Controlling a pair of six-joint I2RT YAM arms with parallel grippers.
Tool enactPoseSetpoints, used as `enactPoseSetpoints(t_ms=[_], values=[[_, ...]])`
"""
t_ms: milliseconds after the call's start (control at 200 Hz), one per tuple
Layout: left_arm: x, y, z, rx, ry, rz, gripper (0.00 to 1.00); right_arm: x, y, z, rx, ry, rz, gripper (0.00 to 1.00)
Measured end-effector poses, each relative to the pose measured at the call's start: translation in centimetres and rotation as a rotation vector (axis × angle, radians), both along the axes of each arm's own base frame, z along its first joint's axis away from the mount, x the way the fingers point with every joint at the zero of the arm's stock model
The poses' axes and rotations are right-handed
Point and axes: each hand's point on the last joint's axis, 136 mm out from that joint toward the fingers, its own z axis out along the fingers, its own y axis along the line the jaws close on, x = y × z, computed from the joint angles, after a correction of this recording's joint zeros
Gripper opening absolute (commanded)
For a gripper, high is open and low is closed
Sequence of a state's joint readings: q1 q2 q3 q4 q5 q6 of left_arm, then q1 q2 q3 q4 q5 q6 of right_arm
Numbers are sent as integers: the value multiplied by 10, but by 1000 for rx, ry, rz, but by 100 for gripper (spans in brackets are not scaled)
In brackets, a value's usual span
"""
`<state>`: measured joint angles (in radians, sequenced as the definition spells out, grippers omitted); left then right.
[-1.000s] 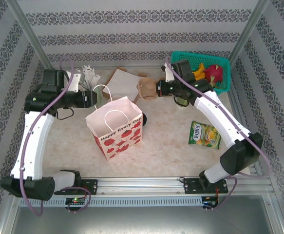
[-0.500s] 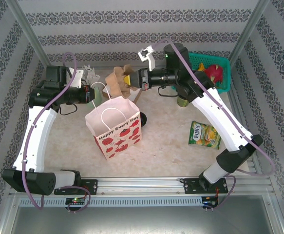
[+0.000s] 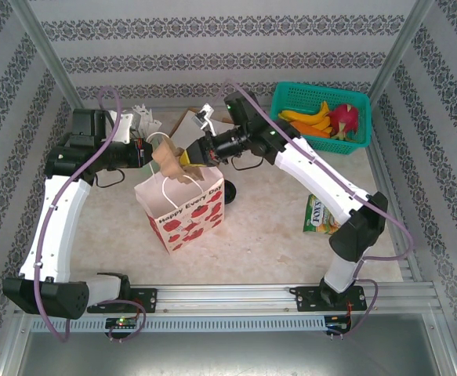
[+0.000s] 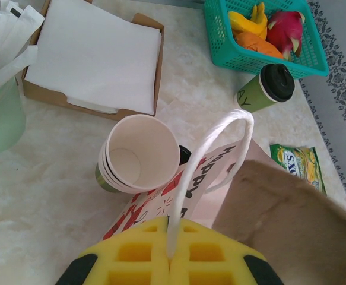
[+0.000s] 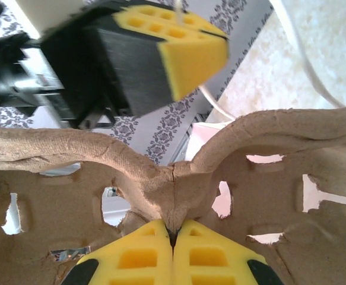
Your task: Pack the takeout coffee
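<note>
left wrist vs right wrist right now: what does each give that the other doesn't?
Left wrist: left gripper pinching the bag handle, stacked empty cups, a lidded coffee, napkins, fruit basket. Right wrist: right gripper shut on the centre ridge of the cardboard carrier, plus the left gripper's outer side. Both: that carrier and the white handle.

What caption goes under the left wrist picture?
Left gripper pinches the white bag handle; cardboard carrier beside it, lidded coffee behind.

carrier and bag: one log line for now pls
left fingers: shut on bag handle | right fingers: shut on carrier | carrier: over bag | lidded cup: beside basket, unpacked
</note>
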<state>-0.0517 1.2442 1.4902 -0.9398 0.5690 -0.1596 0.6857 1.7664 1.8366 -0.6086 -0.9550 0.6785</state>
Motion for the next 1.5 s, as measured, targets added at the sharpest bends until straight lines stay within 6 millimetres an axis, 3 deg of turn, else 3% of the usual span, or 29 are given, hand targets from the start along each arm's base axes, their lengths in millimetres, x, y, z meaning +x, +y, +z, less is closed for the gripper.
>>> enactPoseSetpoints(t_ms=[260,425,560,759,959,1234,1404,1499], values=[[-5,-8,7,-72,17,-10,0,7,-10,-51,-181,70,-100,0],[-16,-17,20,-137,13,-41,0,-14,-24,-85,-326,110,-136,0],[-28,-32,30,-222,30,-101,0,-30,-40,-84,-389,92,-178,0],[-41,-67,32,-289,95,-210,0,-34,-72,-72,-454,18,-298,0],[-21,-98,29,-298,156,-288,0,-38,-87,-93,-589,19,-333,0],[-9,-104,32,-313,174,-299,0,-48,-111,-109,-726,48,-348,0],[14,-113,15,-303,241,-301,18,-42,-115,-115,-764,37,-374,0],[23,-116,9,-292,262,-305,36,-34,-113,-124,-787,49,-380,0]])
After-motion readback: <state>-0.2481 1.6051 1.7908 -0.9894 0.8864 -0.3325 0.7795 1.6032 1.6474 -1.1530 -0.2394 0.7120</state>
